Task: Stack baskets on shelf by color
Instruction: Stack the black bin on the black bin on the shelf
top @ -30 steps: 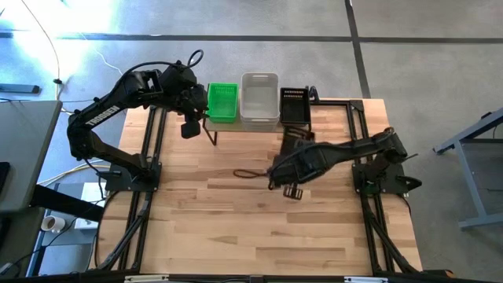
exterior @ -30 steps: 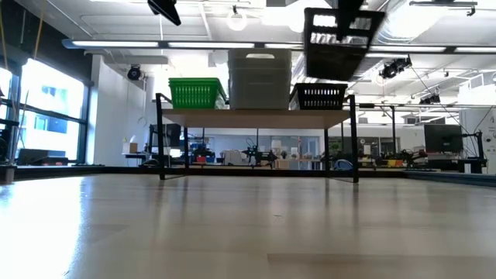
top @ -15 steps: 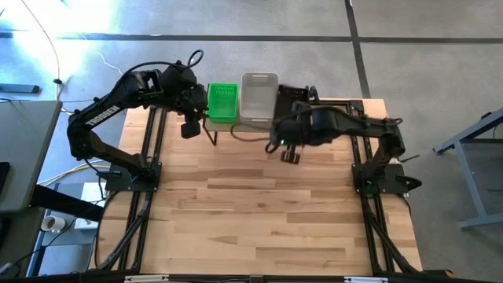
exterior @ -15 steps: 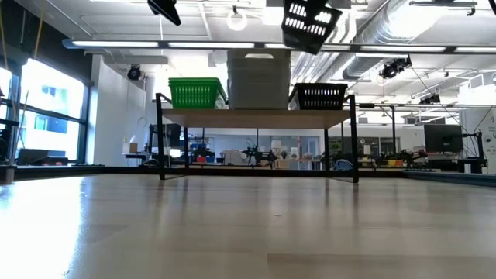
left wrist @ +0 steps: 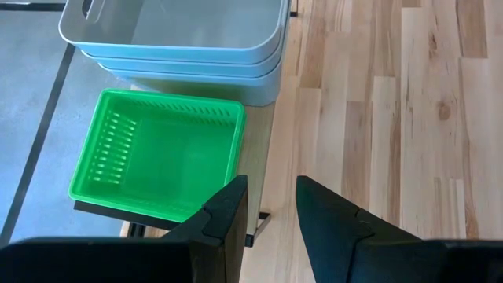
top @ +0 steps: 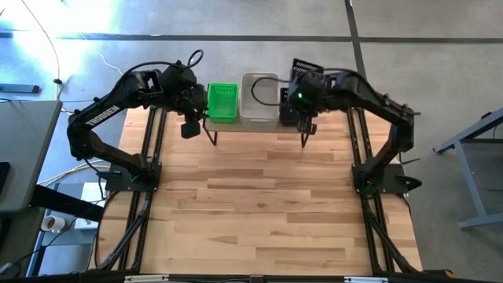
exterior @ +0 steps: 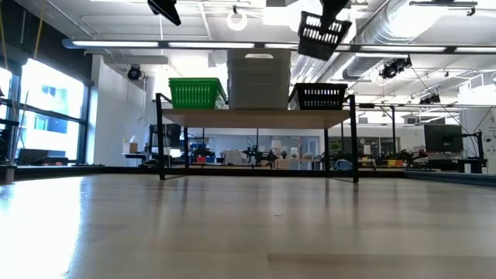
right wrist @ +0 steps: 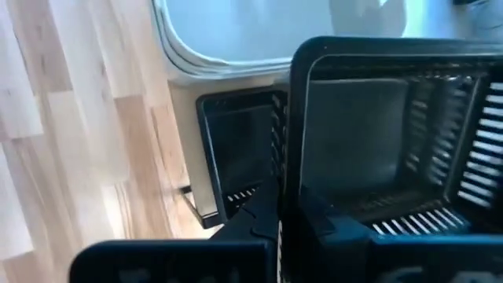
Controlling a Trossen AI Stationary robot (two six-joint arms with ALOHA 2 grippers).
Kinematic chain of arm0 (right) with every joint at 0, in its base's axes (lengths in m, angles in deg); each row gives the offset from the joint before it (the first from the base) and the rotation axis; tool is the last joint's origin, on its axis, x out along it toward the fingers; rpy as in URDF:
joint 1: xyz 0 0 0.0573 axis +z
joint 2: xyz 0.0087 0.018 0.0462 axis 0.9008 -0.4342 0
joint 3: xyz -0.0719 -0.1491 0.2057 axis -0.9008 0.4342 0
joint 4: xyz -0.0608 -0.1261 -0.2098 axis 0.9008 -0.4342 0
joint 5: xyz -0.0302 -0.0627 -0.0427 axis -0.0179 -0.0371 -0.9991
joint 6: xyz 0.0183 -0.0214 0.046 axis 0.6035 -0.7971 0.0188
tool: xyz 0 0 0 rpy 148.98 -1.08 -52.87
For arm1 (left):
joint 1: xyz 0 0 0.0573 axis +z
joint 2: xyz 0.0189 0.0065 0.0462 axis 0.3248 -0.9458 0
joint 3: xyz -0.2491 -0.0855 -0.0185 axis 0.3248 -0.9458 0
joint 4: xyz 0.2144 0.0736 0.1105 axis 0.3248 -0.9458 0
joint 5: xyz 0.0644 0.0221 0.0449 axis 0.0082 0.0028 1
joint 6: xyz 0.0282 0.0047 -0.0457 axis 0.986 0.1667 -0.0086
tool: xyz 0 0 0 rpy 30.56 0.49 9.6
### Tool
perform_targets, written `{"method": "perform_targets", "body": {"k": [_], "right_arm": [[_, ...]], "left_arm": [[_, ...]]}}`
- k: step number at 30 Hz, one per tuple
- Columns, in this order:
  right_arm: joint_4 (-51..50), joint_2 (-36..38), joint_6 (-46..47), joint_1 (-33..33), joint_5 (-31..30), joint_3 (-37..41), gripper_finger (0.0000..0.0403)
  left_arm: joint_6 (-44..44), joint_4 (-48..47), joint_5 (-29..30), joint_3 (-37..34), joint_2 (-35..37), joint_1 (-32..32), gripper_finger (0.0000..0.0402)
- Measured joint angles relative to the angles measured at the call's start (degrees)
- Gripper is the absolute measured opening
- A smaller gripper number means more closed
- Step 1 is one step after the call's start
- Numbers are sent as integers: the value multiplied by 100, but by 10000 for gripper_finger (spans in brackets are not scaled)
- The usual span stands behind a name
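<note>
Carrying black basket (exterior: pixel 323 35) clamped in right gripper (right wrist: pixel 277 214), tilted above black stack (exterior: pixel 319 96) on shelf (exterior: pixel 256 118), colour-matched; left gripper (left wrist: pixel 269 206) empty, part-open, beside green basket (left wrist: pixel 157 154).

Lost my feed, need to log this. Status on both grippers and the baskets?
Right gripper shut on black basket, tilted above black stack on shelf. Left gripper open over green basket. Nothing blocking.

White lettering "TROSSEN" along left arm (top: pixel 104 112) link, high view; no other readable text.
</note>
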Motion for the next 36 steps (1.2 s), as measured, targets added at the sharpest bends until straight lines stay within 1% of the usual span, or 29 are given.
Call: {"method": "perform_targets", "body": {"k": [6, 8, 11, 17, 21, 26, 31, 36], "right_arm": [[4, -268, -456, -531, 622, 2, 0], [2, -370, -472, -602, 856, 2, 0], [13, -517, -473, -607, 948, 82, 0], [4, -552, -305, -486, 937, 810, 0], [4, -552, -457, -369, 811, 1119, 0], [6, -549, -342, -352, 780, 1224, 0], [28, -547, -472, -337, 577, 1224, 0], [30, -547, -473, -326, 561, 1224, 0]], "left_arm": [[0, 0, 0, 0, 0, -1, 102], [1, 0, 2, 0, 0, 2, 102], [1, 0, 3, 0, 0, -1, 102], [1, 2, 15, 1, 0, -1, 102], [27, 4, 15, 0, 0, 2, 102], [92, 23, 15, 0, 0, -1, 102], [92, 32, 15, 0, -2, -1, 102], [92, 35, 15, 0, -4, 0, 102]]}}
